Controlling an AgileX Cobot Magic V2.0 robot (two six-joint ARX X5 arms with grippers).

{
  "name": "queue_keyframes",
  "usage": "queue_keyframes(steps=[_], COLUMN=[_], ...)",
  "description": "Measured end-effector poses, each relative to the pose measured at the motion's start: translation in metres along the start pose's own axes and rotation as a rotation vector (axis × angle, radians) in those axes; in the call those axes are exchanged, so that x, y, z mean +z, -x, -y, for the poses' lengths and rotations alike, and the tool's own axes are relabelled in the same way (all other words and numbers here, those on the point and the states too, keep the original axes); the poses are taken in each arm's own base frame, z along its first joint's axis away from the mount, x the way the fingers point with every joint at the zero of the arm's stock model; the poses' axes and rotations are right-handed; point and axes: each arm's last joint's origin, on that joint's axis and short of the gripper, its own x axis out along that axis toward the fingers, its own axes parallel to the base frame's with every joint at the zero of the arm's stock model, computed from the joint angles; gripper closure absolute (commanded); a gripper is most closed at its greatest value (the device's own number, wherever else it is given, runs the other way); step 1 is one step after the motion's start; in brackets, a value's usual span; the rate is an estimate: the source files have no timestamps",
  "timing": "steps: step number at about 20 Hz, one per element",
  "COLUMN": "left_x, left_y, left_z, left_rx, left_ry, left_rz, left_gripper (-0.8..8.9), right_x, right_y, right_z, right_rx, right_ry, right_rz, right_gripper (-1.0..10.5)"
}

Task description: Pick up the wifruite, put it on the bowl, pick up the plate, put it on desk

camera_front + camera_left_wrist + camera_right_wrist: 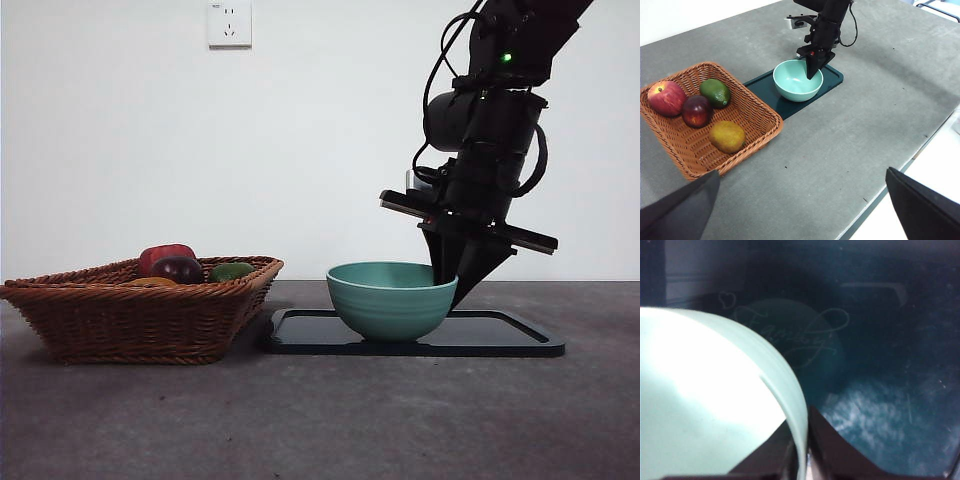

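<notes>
Zero task steps finished as far as visible: wifruite (pixel 727 136) sitting in the wicker basket (pixel 757 112) beside the dark red fruit (pixel 696 110), bowl (pixel 390 298) empty and resting on the black plate (pixel 500 335). Right gripper (pixel 812 70) straddling the bowl rim, one jaw inside and one outside, pinching the wall or nearly so. Left gripper (pixel 800 220) hanging spread above the bench (pixel 850 130), holding nothing. Remaining: moving wifruite into bowl, then lifting plate and placing on bench.
</notes>
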Motion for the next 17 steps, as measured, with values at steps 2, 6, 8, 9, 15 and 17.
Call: queue_keyframes(steps=[2,6,8,9,15,17], left_x=[0.0,0.0,0.0,0.0,0.0,0.0], left_y=[0.0,0.0,0.0,0.0,0.0,0.0], left_z=[0.0,0.0,0.0,0.0,0.0,0.0], left_rx=[0.0,0.0,0.001,0.001,0.0,0.001], left_ry=[0.0,0.0,-0.001,-0.001,-0.001,-0.001], left_rz=[0.0,0.001,0.003,0.003,0.004,0.004], left_gripper=[2.82,2.82,2.82,2.82,2.82,2.82], right_x=[-0.005,-0.035,-0.052,-0.065,-0.133,-0.139], right_y=[0.011,0.065,0.07,0.066,0.026,0.017], right_z=[-0.001,-0.011,-0.021,-0.024,-0.036,-0.041], right_rx=[-0.027,-0.039,-0.033,-0.031,-0.026,-0.018], right_ry=[0.021,0.117,0.174,0.198,0.299,0.3], right_rz=[-0.012,-0.07,-0.082,-0.093,-0.181,-0.169], right_gripper=[9.4,9.4,9.4,9.4,9.4,9.4])
